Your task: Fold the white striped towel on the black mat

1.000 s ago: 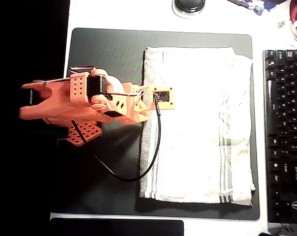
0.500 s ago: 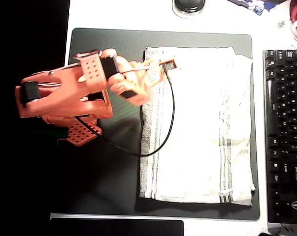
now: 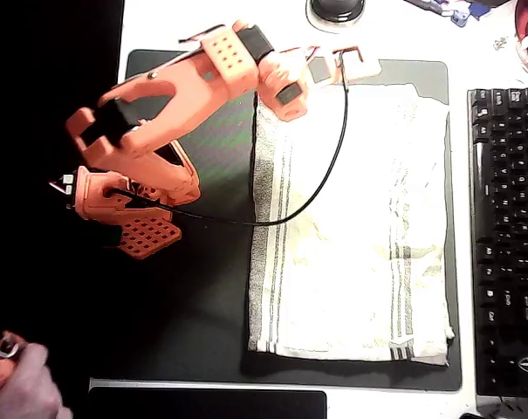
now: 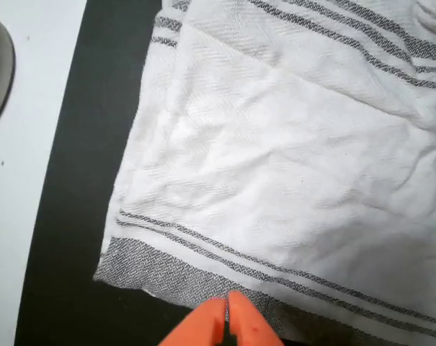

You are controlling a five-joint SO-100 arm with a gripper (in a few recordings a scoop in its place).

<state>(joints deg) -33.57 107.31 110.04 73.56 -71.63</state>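
The gripper (image 4: 228, 317), fingers pressed together and empty, has been swung to the white striped towel's (image 3: 351, 218) top-left corner, presumably for grasping.

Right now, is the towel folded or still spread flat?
Spread flat. The white striped towel lies flat on the black mat, no corner turned over; the shut gripper holds nothing.
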